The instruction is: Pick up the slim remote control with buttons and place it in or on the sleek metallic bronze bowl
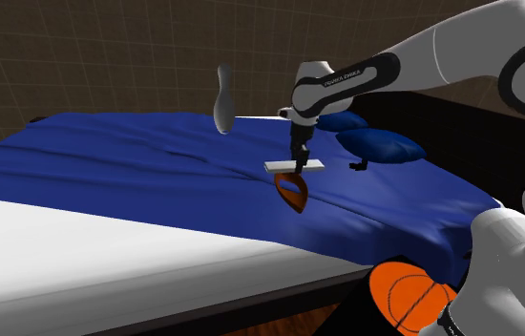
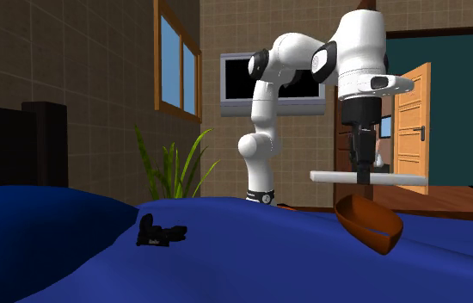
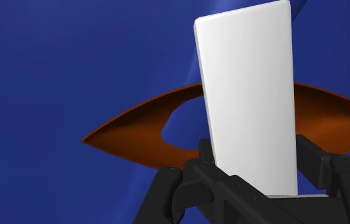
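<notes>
Between the two black fingers of the hand (image 3: 256, 159) sits the slim, flat white remote control (image 3: 247, 95), pinched across its narrow width near its middle, so that its plain length sticks out on both sides of the fingers; no buttons can be made out on it. In the second exterior view the hand (image 2: 364, 172) points straight down and the remote control (image 2: 338, 177) lies level in its grip, held in the air. Directly under the hand is the glossy reddish-brown bowl (image 2: 368, 224), tipped on its side on the bed, its upper rim just below the remote control and not touching it. From the shoulder view the hand (image 1: 300, 157), remote control (image 1: 280, 165) and bowl (image 1: 295, 194) stack in one line. The bowl (image 3: 135, 133) rests on the rumpled deep-blue bed cover (image 1: 136, 172), which spreads all round below the hand. Near the hand, toward the shoulder view's right, a small black object (image 1: 358, 164) lies beside a dark-blue pillow (image 1: 381, 144). Farther off, up and to that view's left of the hand, stands a pale grey bowling pin (image 1: 222, 100). Well away from the hand, beside the stand, lies an orange basketball (image 1: 409, 294).
</notes>
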